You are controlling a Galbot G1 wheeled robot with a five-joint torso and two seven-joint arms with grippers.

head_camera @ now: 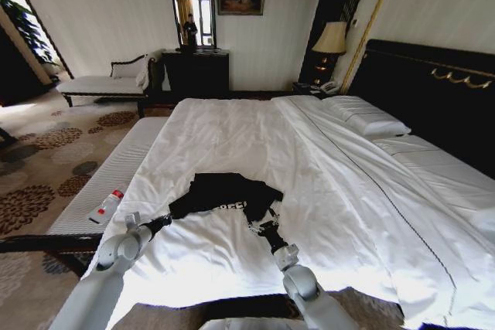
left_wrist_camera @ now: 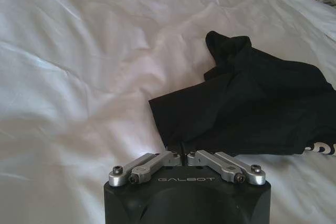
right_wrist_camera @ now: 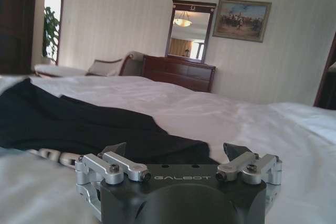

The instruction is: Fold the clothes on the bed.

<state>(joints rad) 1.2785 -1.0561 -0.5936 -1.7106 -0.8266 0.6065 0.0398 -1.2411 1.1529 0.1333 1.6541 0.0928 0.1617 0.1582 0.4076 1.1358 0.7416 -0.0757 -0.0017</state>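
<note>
Head view: the bed [head_camera: 325, 160], spread with a white duvet [head_camera: 232, 133], carries the black T-shirt [head_camera: 224, 192] crumpled near its foot edge, white lettering showing along the hem. Left tool [head_camera: 164, 220] sits at the shirt's left corner; in the left wrist view its fingers [left_wrist_camera: 173, 157] are pinched together on the cloth edge. Right tool [head_camera: 257, 220] moves quickly at the shirt's right side, jaws spread wide with the cloth edge between them

left arm reaching forward low, left gripper [left_wrist_camera: 181, 157] pinched closed, right arm extended, right gripper [right_wrist_camera: 176, 153] fingers spread
</note>
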